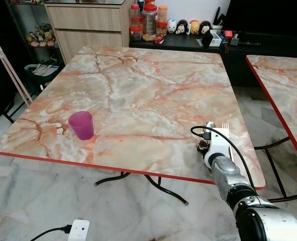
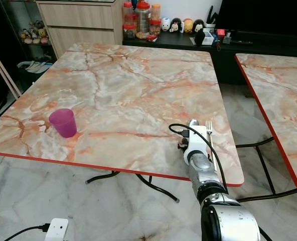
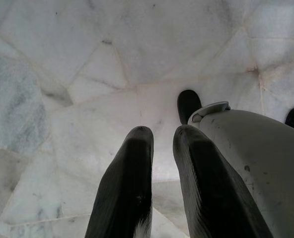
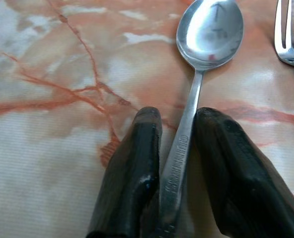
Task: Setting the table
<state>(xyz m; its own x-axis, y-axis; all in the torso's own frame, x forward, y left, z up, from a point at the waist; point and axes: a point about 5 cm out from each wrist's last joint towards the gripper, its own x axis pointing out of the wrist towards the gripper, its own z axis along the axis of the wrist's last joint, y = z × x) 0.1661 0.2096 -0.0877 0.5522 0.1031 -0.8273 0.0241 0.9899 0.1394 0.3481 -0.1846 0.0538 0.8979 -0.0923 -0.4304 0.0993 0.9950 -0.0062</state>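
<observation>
Jars with red lids (image 1: 148,20) and small figurines (image 1: 188,26) stand on a dark sideboard (image 1: 188,42) beyond the surface's far edge. Our white left wrist is held above the floor.

We are stretching our right arm (image 1: 229,178) forward, the silver forearm pointing away from us and the white wrist lying low over the table (image 1: 138,90). Our right gripper (image 4: 179,124) is closing its 2 black fingers (image 4: 132,173) on the handle of a spoon (image 4: 201,54). Our left arm is hanging idle, and the left gripper (image 3: 162,136) is pointing down at the floor, its 2 fingers (image 3: 124,188) standing a little apart.
</observation>
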